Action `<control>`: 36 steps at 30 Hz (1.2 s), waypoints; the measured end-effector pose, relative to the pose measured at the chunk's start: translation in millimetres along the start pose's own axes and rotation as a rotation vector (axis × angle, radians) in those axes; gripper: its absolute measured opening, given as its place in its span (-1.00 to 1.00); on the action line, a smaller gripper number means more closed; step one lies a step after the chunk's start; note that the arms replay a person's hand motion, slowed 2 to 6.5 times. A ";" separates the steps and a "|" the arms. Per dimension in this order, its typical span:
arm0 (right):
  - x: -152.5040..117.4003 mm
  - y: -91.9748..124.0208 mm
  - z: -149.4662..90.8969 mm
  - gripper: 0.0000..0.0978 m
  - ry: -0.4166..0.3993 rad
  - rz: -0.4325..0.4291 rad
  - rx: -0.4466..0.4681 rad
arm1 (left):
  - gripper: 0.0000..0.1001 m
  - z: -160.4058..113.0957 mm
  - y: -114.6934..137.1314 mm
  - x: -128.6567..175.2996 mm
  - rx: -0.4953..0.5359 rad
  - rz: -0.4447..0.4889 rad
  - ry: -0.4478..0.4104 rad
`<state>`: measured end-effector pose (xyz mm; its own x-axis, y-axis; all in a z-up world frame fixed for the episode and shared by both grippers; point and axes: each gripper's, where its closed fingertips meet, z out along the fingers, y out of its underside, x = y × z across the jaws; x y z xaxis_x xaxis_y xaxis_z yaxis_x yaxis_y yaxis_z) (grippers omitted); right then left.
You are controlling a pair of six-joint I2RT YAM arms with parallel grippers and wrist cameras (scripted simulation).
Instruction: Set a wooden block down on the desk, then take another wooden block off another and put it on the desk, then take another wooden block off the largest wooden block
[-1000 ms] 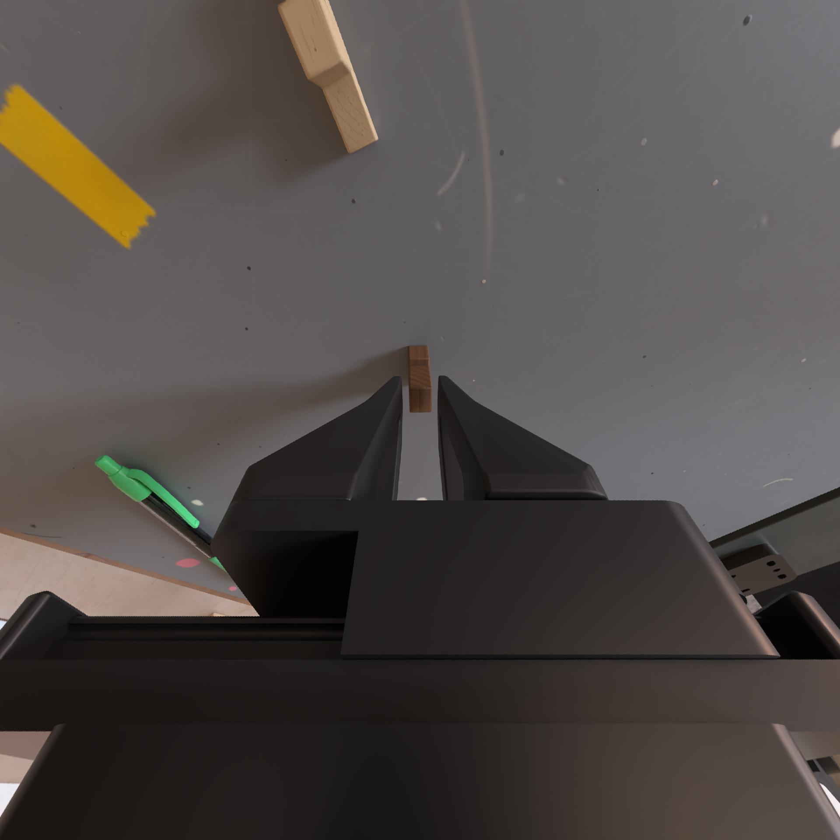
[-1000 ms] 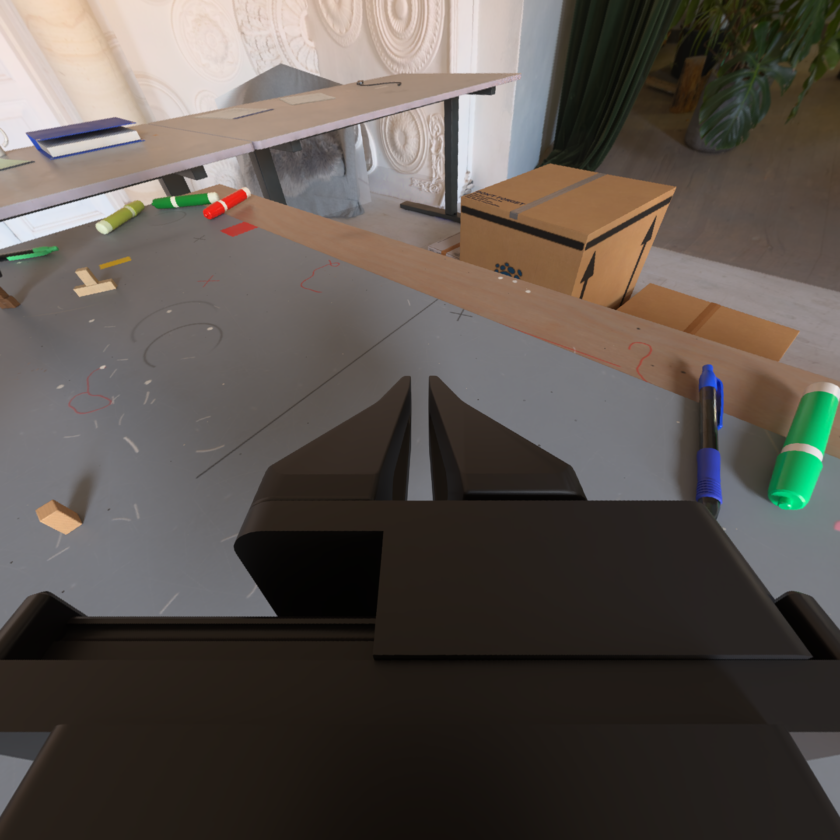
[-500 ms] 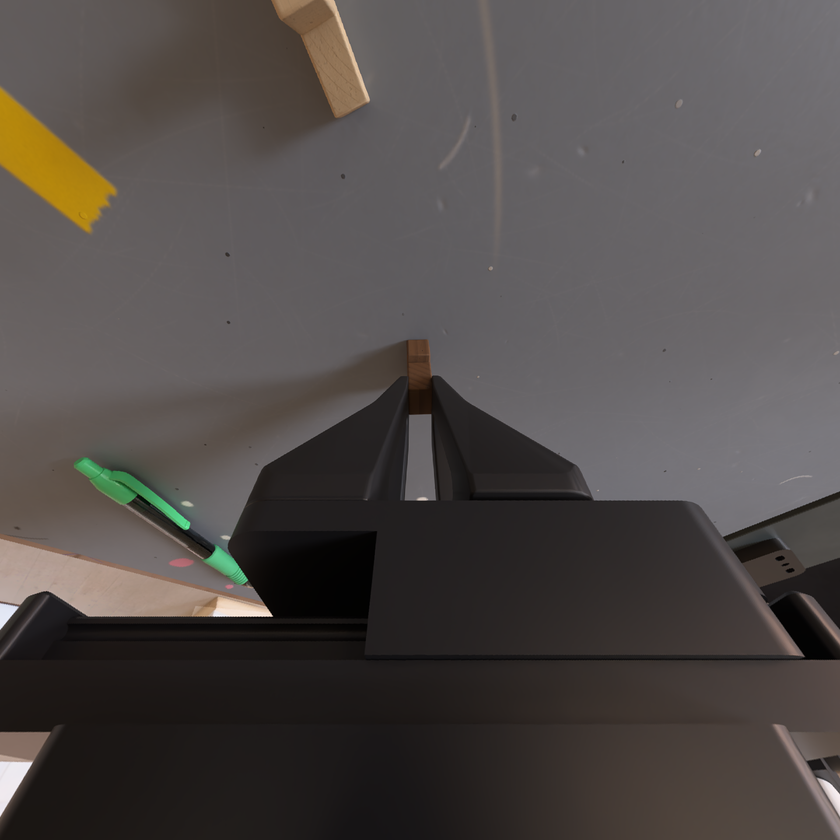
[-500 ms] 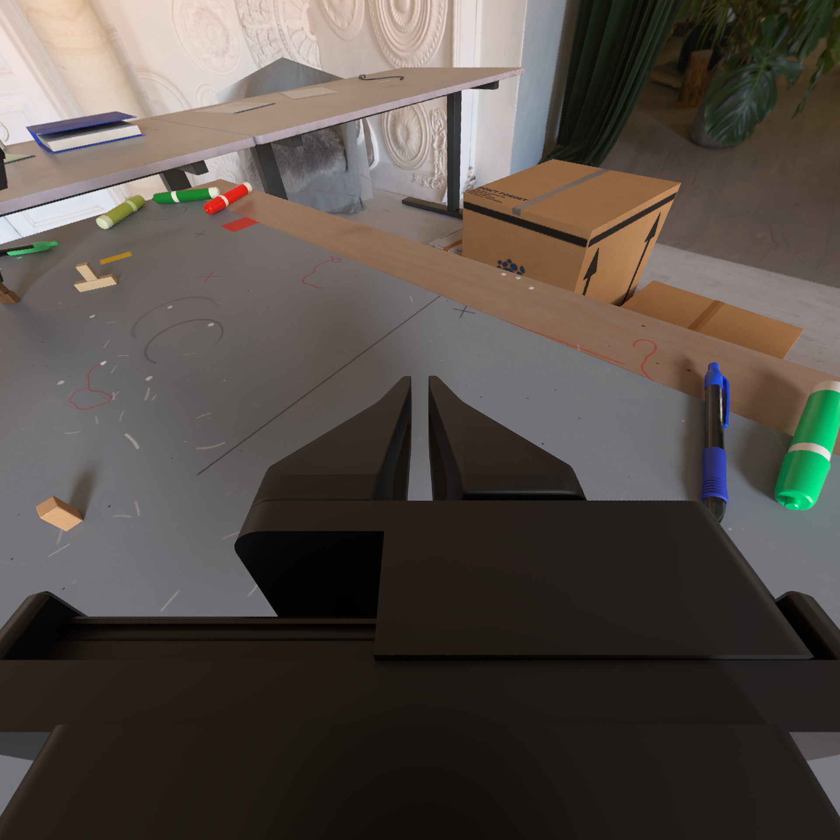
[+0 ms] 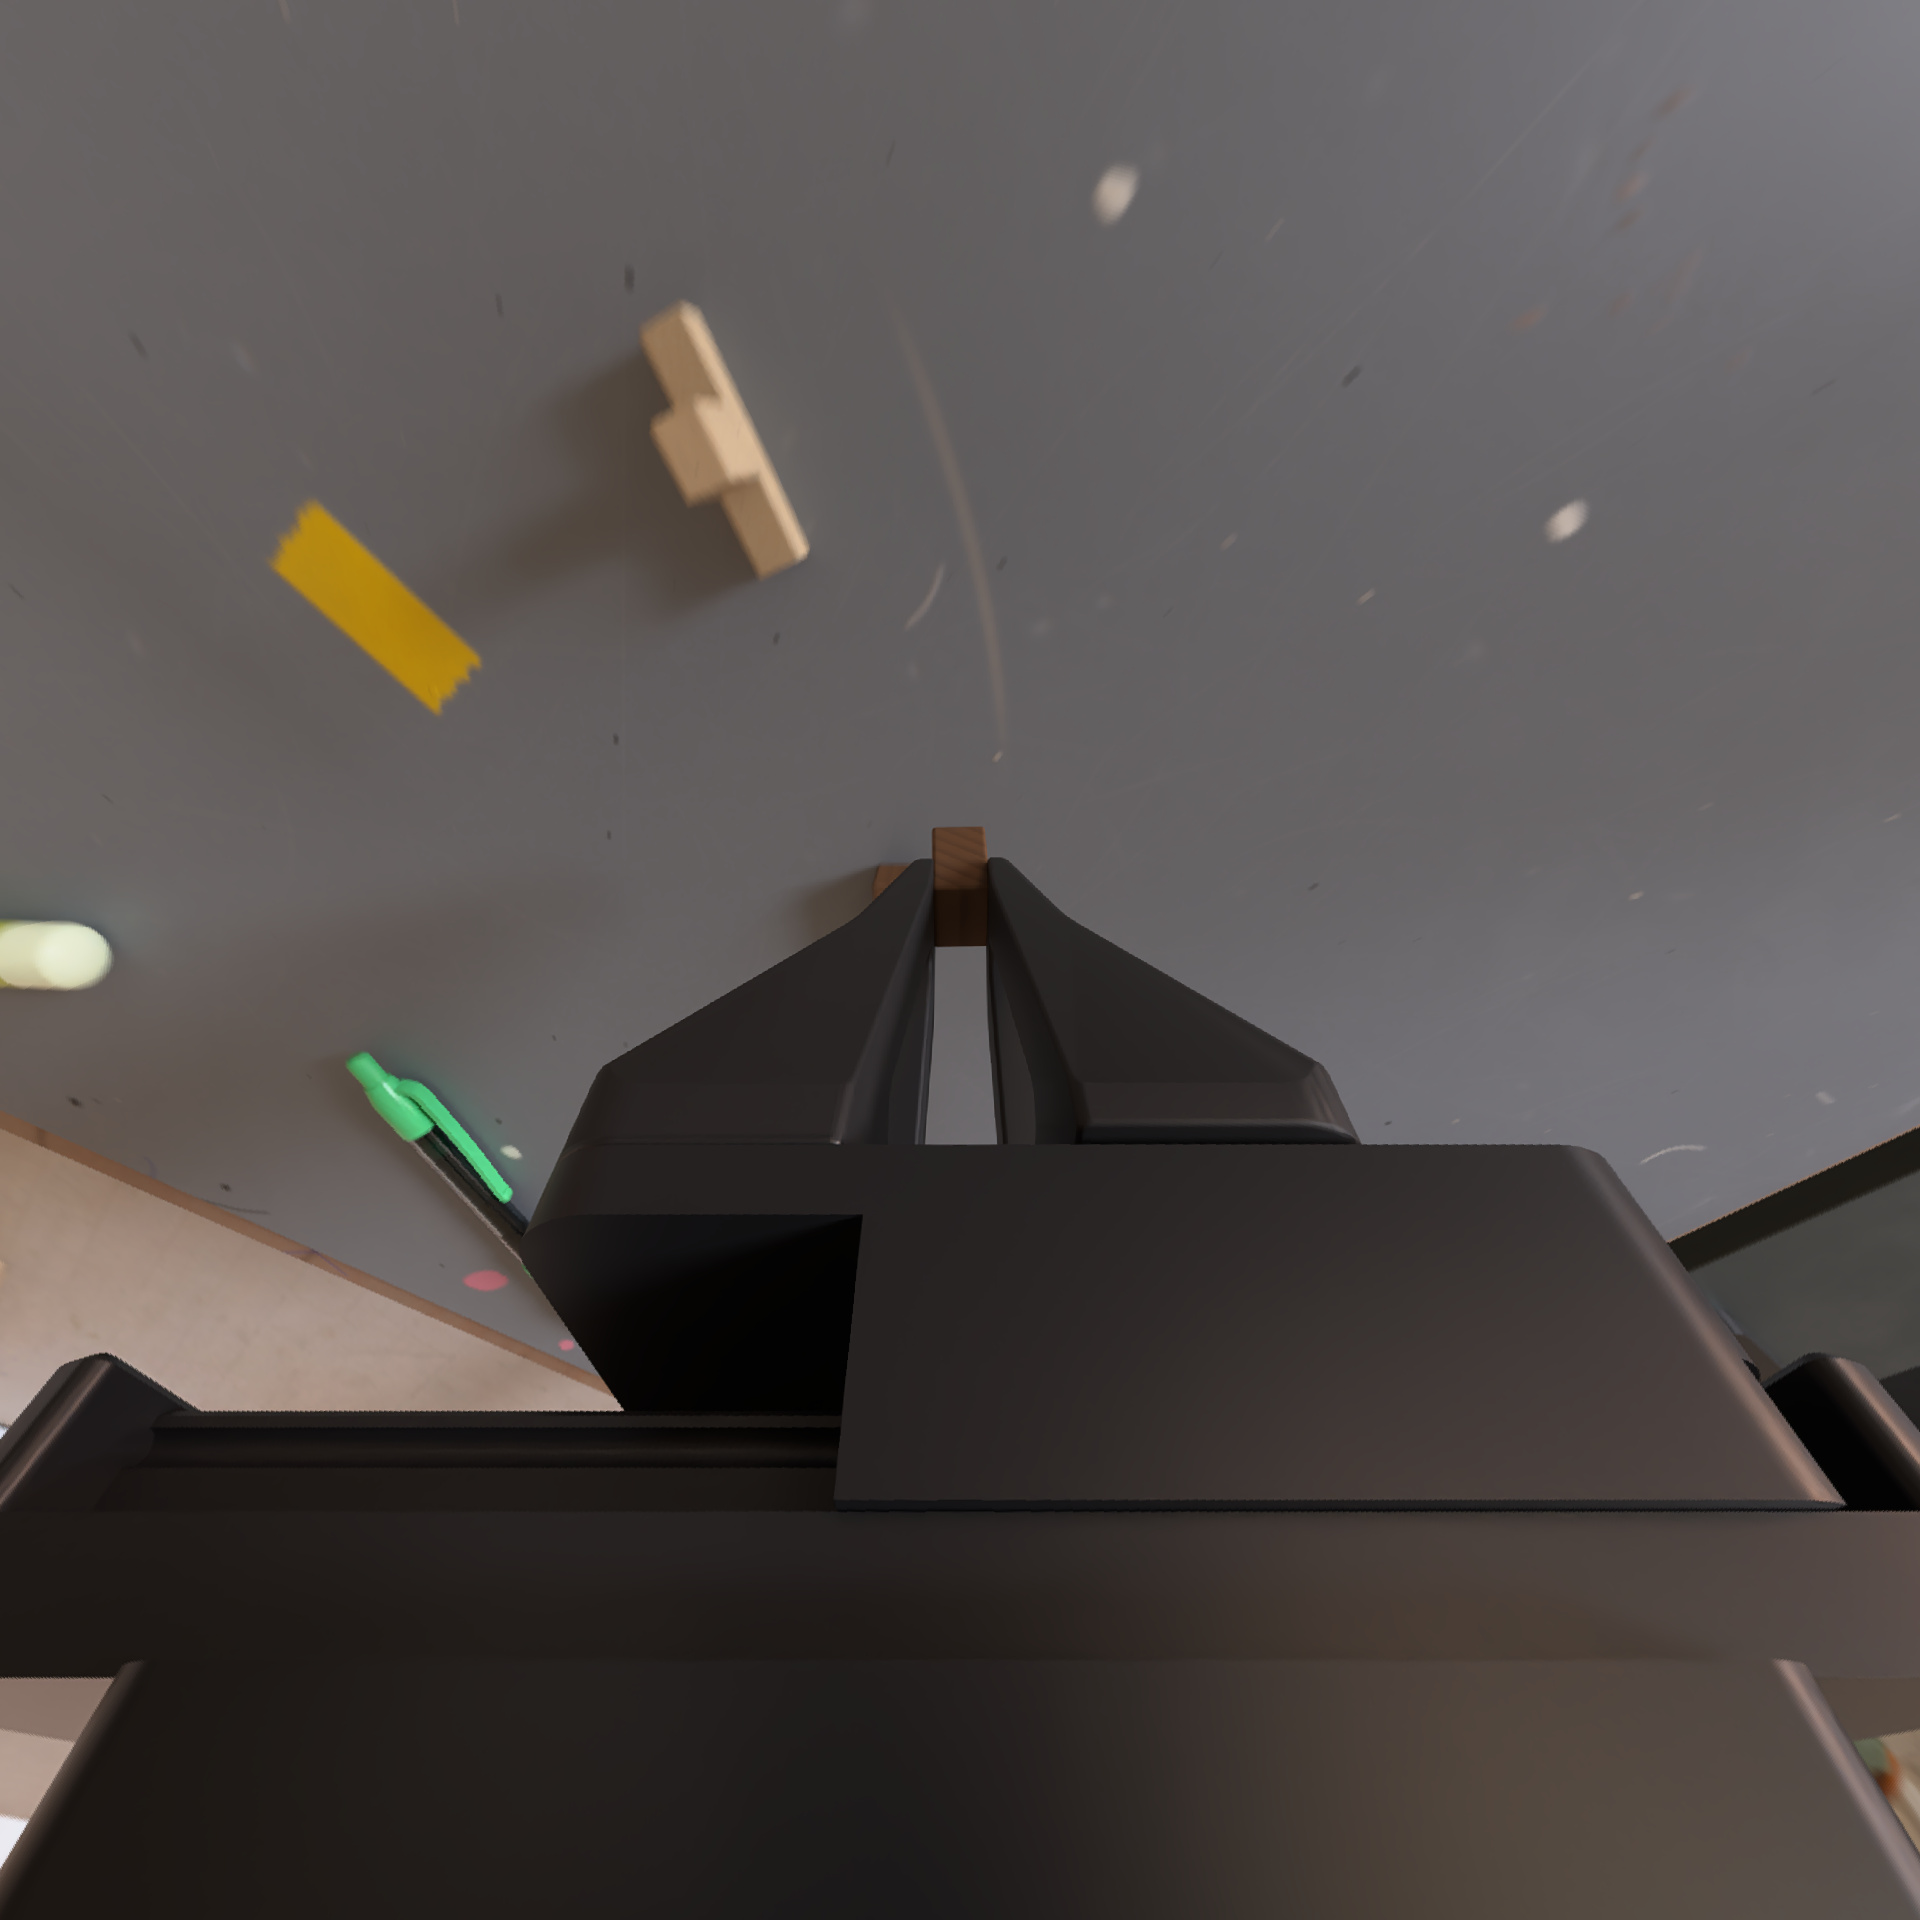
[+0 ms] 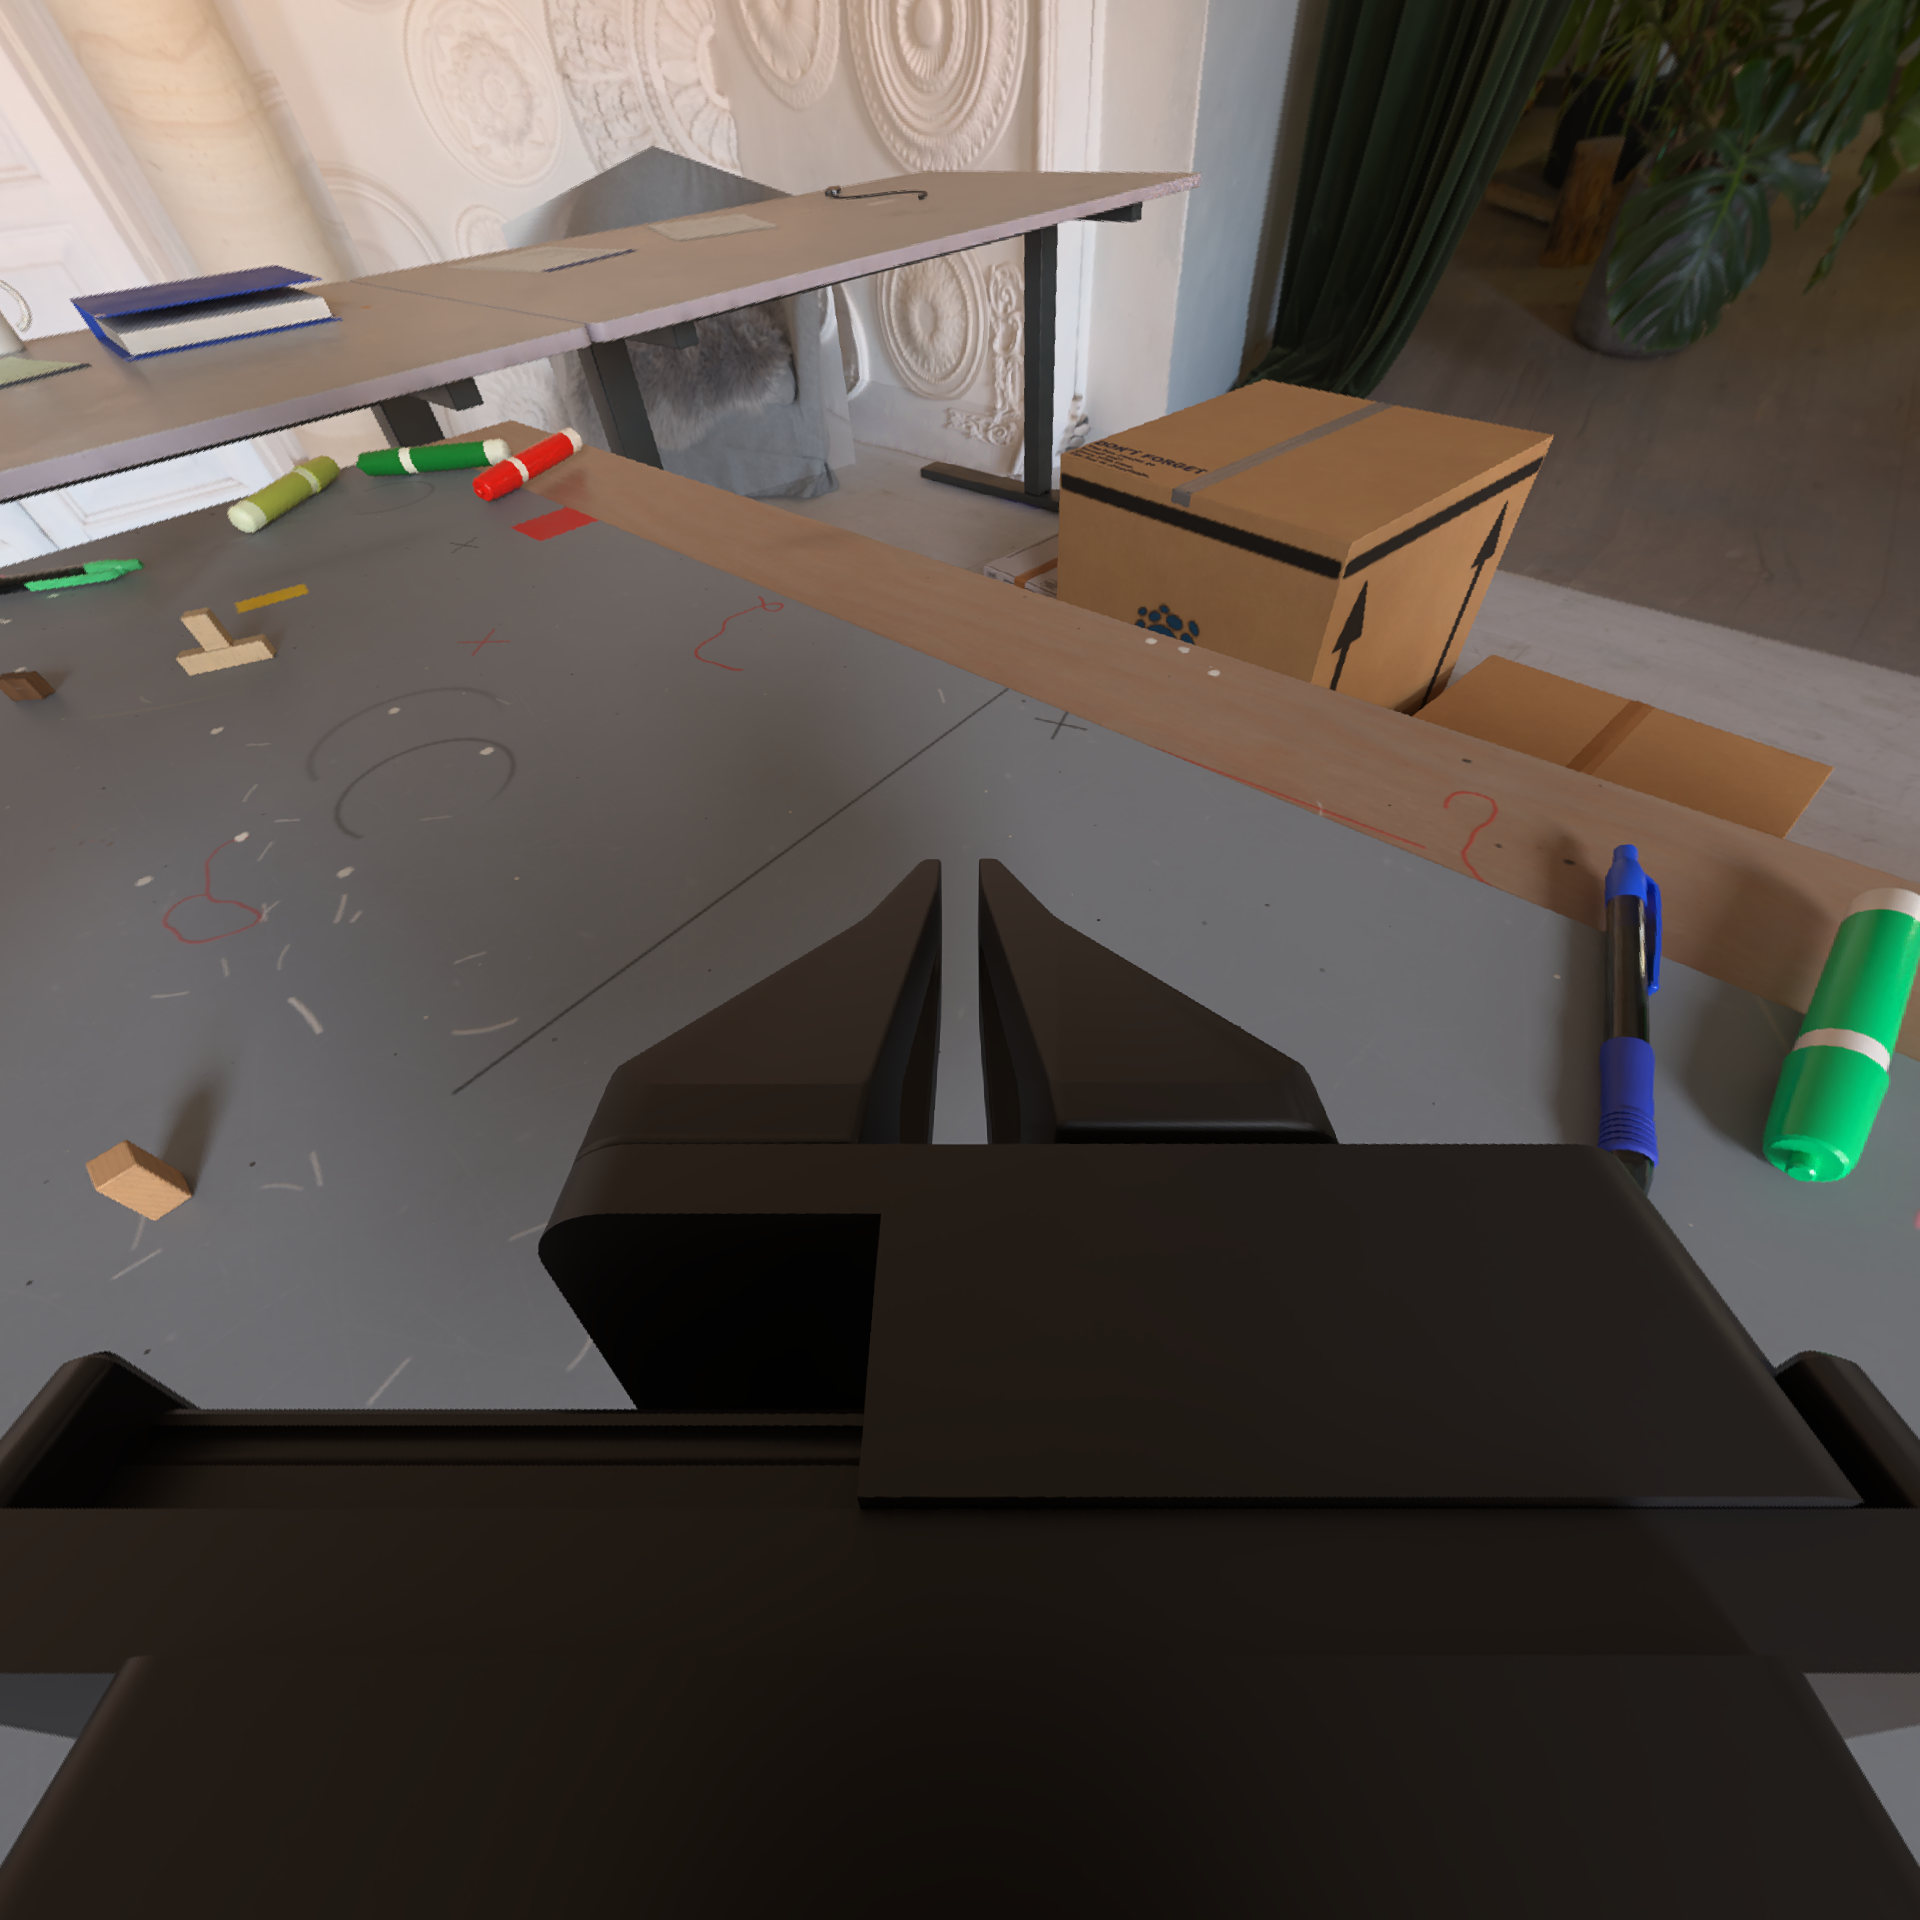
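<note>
In the left wrist view my left gripper [image 5: 958,868] is shut on a small dark brown wooden block [image 5: 958,896], held above the grey desk [image 5: 1351,623]. A sliver of another brown block [image 5: 888,878] shows behind the left finger. Beyond lie two pale wooden blocks [image 5: 724,442], a short one across a long one. They also show in the right wrist view [image 6: 223,644], with a brown block [image 6: 26,684] on the desk near them. My right gripper [image 6: 960,873] is shut and empty above the desk. A small pale block [image 6: 138,1179] lies to its left.
Yellow tape [image 5: 374,608], a green pen [image 5: 431,1127] and a pale marker [image 5: 52,954] lie left of the left gripper, near the desk's wooden edge. A blue pen [image 6: 1628,997] and green marker [image 6: 1844,1039] lie right of the right gripper. A cardboard box [image 6: 1299,540] stands beyond.
My left gripper closed on the brown block, then rose with it; the pale blocks and tape now look smaller and farther. The right gripper has barely moved.
</note>
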<state>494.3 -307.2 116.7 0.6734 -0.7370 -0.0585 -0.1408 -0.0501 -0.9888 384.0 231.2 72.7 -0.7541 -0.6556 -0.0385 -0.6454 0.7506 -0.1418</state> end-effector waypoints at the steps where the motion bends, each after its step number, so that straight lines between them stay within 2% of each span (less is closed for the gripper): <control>1: -0.2 -0.4 0.0 -0.88 -0.001 -0.001 0.001 | -0.83 -4.7 -7.6 5.0 0.022 0.012 -0.006; 6: -1.9 -2.5 0.0 -0.88 -0.011 -0.002 0.009 | -0.84 -19.7 -46.6 37.2 0.108 0.089 -0.028; 13: -5.1 -4.2 -0.7 -0.89 -0.026 -0.006 0.018 | -0.84 -18.6 -101.7 93.9 0.186 0.225 -0.003; 23: -7.2 -6.3 -5.6 -0.90 -0.031 -0.015 0.034 | -0.83 26.5 -164.9 162.1 0.214 0.359 0.104; 30: -9.5 -7.1 -7.9 -0.91 -0.036 -0.013 0.040 | -0.83 58.9 -196.1 183.7 0.207 0.395 0.128; 36: -13.6 -6.5 -8.9 -0.92 -0.050 -0.016 0.039 | -0.83 71.7 -215.2 197.3 0.224 0.405 0.154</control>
<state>479.5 -302.9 125.2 0.7106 -0.7020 -0.0484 -0.1017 -0.0344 -0.9942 382.8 -65.5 24.8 -0.9594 -0.2818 0.0099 -0.2667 0.8956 -0.3560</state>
